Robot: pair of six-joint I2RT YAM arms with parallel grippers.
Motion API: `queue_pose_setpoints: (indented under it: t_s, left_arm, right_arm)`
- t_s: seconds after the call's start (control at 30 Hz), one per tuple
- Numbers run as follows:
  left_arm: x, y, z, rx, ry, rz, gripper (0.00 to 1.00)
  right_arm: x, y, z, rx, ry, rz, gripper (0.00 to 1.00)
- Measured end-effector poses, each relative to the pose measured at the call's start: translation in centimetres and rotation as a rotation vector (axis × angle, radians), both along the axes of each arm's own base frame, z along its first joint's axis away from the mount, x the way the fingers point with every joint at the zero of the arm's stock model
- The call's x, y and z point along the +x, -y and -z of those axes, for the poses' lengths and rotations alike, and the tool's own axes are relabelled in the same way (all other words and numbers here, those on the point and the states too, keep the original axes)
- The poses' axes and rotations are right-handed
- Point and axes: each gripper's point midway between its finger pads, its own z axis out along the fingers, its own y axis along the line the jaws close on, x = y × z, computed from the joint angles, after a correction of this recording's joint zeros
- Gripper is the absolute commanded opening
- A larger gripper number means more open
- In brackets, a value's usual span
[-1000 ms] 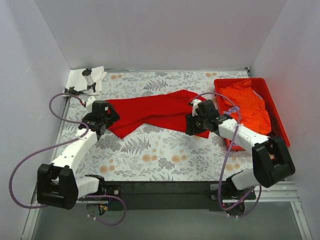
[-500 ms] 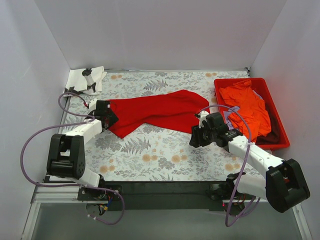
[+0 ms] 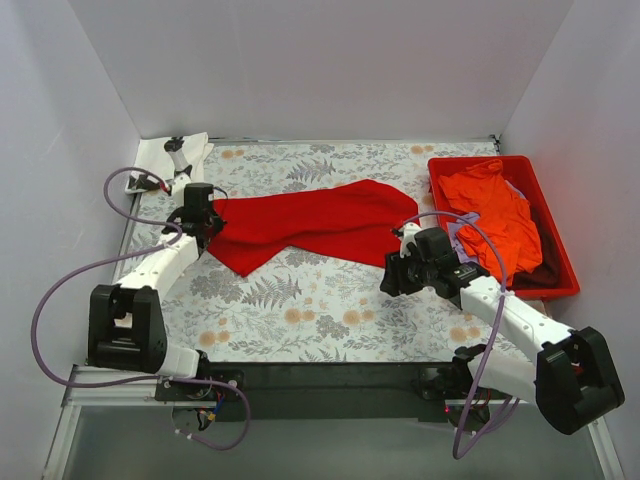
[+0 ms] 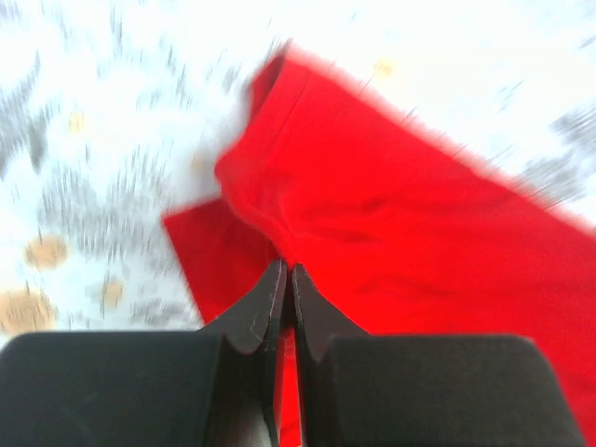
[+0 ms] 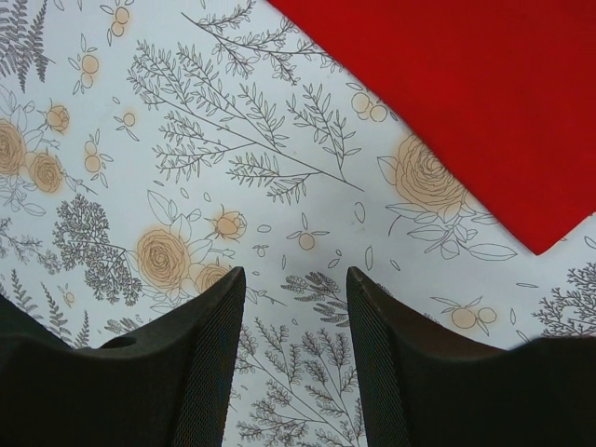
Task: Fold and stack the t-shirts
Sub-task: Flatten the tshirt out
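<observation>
Where the left tool (image 3: 208, 222) meets the left end of the red shirt (image 3: 320, 220), its fingers (image 4: 265, 307) are pressed together on a raised fold of the cloth. The left wrist view is blurred but shows the pucker at the tips. The red shirt lies loosely spread across the middle of the bench (image 3: 300, 310), unfolded, running left to right. The right tool (image 3: 392, 272) is just beside the shirt's near right corner, with its fingers (image 5: 209, 354) apart over bare floral surface and nothing between them. An orange shirt (image 3: 495, 215) lies heaped in the tray (image 3: 480, 160) at the right. A white shirt (image 3: 165, 160) sits in the far left corner.
</observation>
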Motion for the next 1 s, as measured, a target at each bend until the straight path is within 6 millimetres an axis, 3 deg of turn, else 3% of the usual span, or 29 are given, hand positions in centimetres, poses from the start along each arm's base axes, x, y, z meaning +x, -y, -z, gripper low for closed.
queue_pose_setpoints:
  t_s: [0.13, 0.23, 0.3, 0.33, 0.43, 0.47, 0.57, 0.6, 0.67, 0.73, 0.77, 0.83, 0.9, 1.0]
  left_arm:
    - [3.5, -0.5, -7.3, 0.056, 0.174, 0.008, 0.04]
    - [6.2, -0.9, -11.0, 0.101, 0.267, 0.003, 0.08]
    - [8.8, -0.9, -12.1, 0.121, 0.298, 0.001, 0.13]
    - [10.3, -0.8, -12.1, 0.128, 0.304, 0.003, 0.15]
    - [14.8, -0.2, -10.0, 0.149, 0.273, 0.032, 0.34]
    - [15.7, 0.1, -9.0, 0.149, 0.261, 0.042, 0.52]
    - [17.1, 0.7, -5.4, 0.153, 0.187, 0.083, 0.69]
    - [17.2, 0.8, -4.4, 0.156, 0.166, 0.089, 0.75]
    - [16.4, 0.7, -2.8, 0.167, 0.108, 0.097, 0.76]
    - [15.8, 0.4, -3.0, 0.165, 0.109, 0.086, 0.75]
    - [14.2, -0.2, -2.8, 0.148, 0.099, 0.064, 0.75]
    - [10.8, -2.4, -2.3, 0.13, 0.049, 0.008, 0.74]
    - [7.6, -6.1, -2.6, 0.112, 0.03, -0.087, 0.72]
    - [4.3, -9.8, -2.2, 0.107, 0.006, -0.193, 0.68]
  right_arm:
    - [0.2, 0.2, -0.4, -0.004, 0.021, 0.009, 0.54]
    - [0.1, 0.5, -0.2, -0.018, 0.016, 0.014, 0.54]
    - [0.0, 0.7, -0.1, -0.027, 0.01, 0.018, 0.54]
    - [-0.1, 0.8, 0.0, -0.031, 0.005, 0.019, 0.54]
    - [-0.2, 0.9, 0.1, -0.041, -0.002, 0.022, 0.54]
    - [-0.2, 1.0, 0.1, -0.043, -0.003, 0.022, 0.54]
    - [-0.2, 1.0, 0.2, -0.049, -0.008, 0.023, 0.54]
    - [-0.3, 1.0, 0.2, -0.051, -0.013, 0.022, 0.54]
    - [-0.3, 1.1, 0.4, -0.055, -0.02, 0.022, 0.54]
    - [-0.4, 1.1, 0.6, -0.058, -0.029, 0.021, 0.54]
    - [-0.4, 1.0, 0.6, -0.06, -0.033, 0.021, 0.54]
    - [-0.3, 1.0, 0.8, -0.062, -0.041, 0.019, 0.54]
    - [-0.3, 0.9, 0.9, -0.065, -0.049, 0.018, 0.54]
    - [-0.4, 0.8, 0.9, -0.058, -0.052, 0.012, 0.54]
